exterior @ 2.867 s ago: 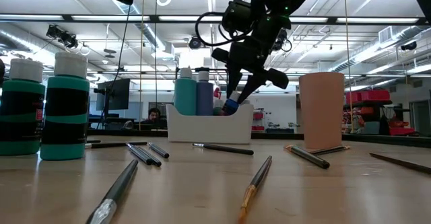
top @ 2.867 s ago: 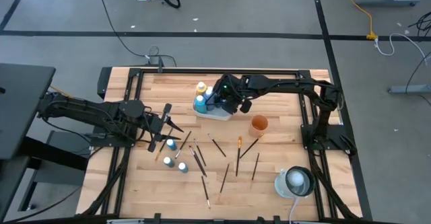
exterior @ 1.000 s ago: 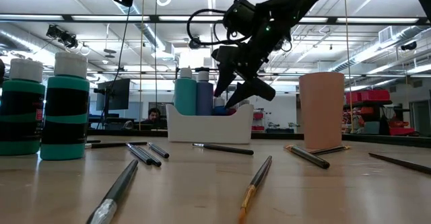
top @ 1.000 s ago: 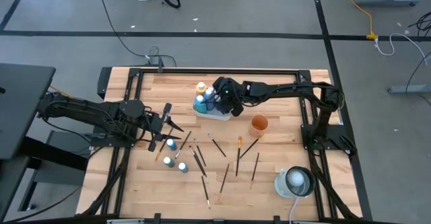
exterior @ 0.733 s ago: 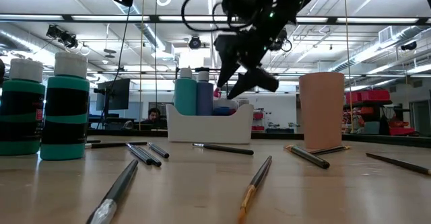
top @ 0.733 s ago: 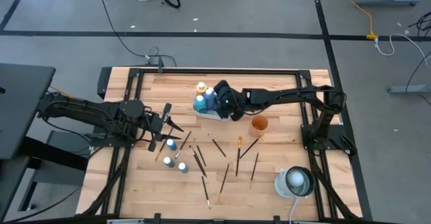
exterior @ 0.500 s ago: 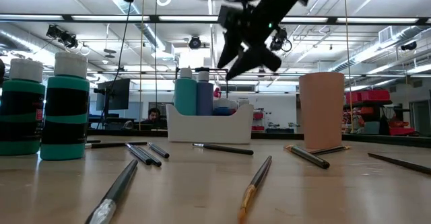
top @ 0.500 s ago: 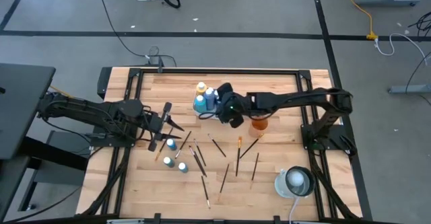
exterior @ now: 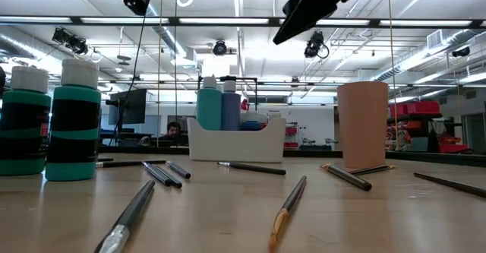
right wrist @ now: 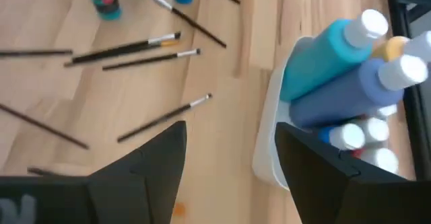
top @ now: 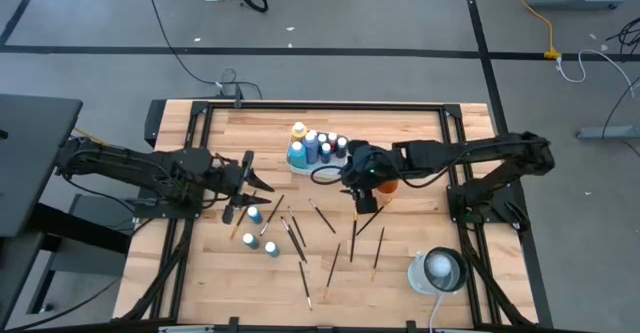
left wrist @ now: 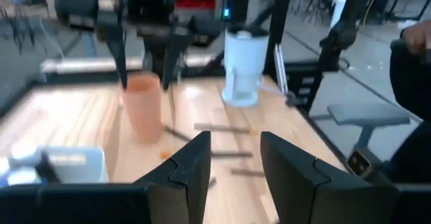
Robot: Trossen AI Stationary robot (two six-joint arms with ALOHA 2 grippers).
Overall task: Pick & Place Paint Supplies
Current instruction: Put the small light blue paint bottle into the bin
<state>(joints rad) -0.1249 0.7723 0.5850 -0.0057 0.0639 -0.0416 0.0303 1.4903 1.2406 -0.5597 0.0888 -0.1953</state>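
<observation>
**Bottles in tray, brushes loose, both grippers empty**

Paint bottles: a cluster stands in the white tray at the table's far-middle. High view shows approx six caps there (one yellow, rest blue/white-capped; exact count hard to tell). Right wrist view shows a teal bottle and a blue bottle upright, touching, plus smaller white caps beside them. Three more small teal bottles stand loose on the wood near the left gripper (two of them show big in the low view).

Paintbrushes: scattered flat on the table in front of the tray, approx ten or eleven visible from above, none in the tray or in the cup. One has an orange handle.

Right gripper: above the table just beside the orange-brown cup, between tray and brush scatter. Fingers spread wide, nothing between them, touching nothing.

Left gripper: at the table's left side, near the loose teal bottles, off the surface. Fingers partly apart w/ a clear gap, empty.

Also on the table: a white jug-like thing at the near right corner.
</observation>
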